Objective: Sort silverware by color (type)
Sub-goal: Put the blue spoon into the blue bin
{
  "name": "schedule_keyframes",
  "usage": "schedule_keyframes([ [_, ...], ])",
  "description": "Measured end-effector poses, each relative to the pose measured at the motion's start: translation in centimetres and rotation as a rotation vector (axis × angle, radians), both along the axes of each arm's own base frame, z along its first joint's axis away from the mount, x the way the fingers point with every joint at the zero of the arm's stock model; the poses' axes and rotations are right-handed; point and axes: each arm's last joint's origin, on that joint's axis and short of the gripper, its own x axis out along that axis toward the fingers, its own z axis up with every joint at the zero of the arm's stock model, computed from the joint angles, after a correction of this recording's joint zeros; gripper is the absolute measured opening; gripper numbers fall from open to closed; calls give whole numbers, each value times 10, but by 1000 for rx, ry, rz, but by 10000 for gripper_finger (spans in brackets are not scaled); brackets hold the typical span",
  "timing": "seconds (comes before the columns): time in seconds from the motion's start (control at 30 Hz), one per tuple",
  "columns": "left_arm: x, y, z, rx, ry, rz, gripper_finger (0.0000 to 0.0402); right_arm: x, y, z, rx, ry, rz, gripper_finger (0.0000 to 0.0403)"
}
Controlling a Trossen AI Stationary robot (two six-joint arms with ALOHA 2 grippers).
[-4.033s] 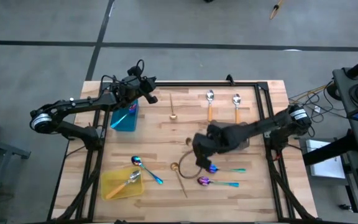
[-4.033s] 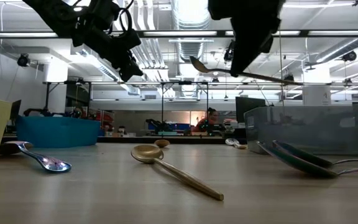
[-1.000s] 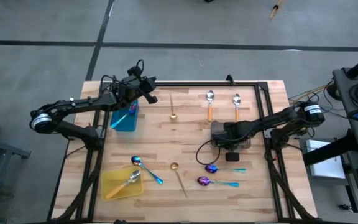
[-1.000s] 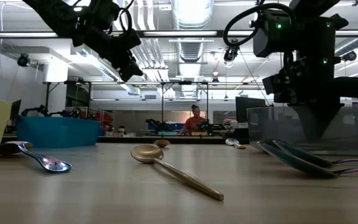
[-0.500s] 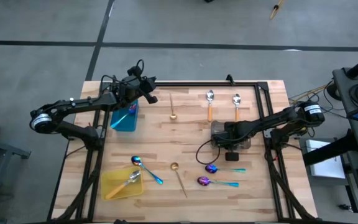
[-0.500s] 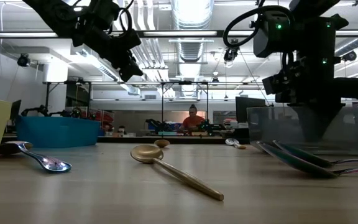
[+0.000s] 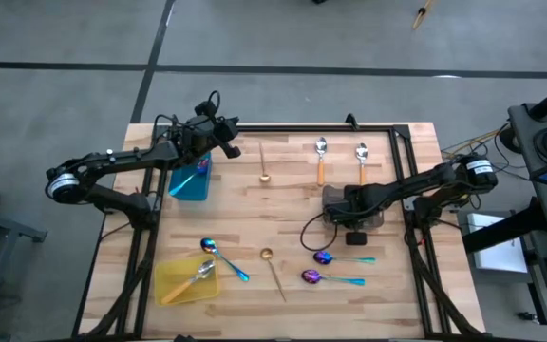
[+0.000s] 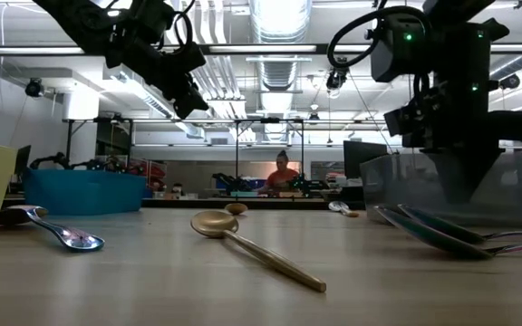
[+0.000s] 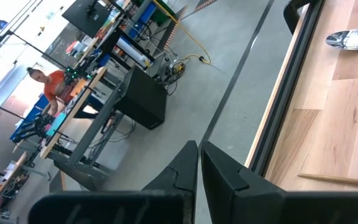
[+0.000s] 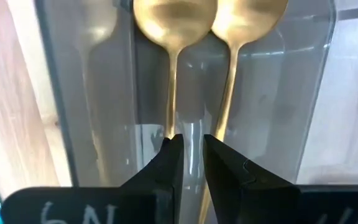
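My right gripper (image 10: 190, 155) hangs over the grey tray (image 7: 352, 206), fingers narrowly open, just above the handles of two gold spoons (image 10: 176, 18) lying in it. My left gripper (image 7: 228, 144) is shut in the air beside the teal tray (image 7: 189, 180). On the table lie two orange-handled spoons (image 7: 320, 158) (image 7: 361, 161), two gold spoons (image 7: 264, 167) (image 7: 273, 268) and three blue-purple spoons (image 7: 338, 258) (image 7: 330, 278) (image 7: 222, 255). Another orange-handled spoon (image 7: 196, 276) lies in the yellow tray (image 7: 171, 285).
A black frame rail (image 7: 311, 126) runs along the table's far edge. A black cable (image 7: 308, 233) loops below my right arm. Bare wood lies in the table's middle. In the low view a person (image 8: 282, 174) shows far off in the room.
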Motion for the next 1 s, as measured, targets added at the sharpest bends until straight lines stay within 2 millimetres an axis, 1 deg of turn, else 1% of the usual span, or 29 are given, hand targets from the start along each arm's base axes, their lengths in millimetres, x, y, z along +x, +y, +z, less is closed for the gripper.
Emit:
schedule_keyframes([
  [0.23,0,0,0,0,0,0,4,5,0,12,0,-1,0,52],
  [0.33,0,0,0,0,0,0,4,10,1,23,-5,-8,-3,52],
  [0.43,0,0,0,0,0,0,4,15,0,35,-45,-29,-36,52],
  [0.6,0,0,0,0,0,0,4,29,-2,59,-130,-129,-78,52],
  [0.83,0,0,0,-7,-7,2,4,46,-6,93,-303,-297,-144,52],
  [1.0,0,-1,-2,-48,-31,15,4,58,-6,104,-345,-421,-133,52],
])
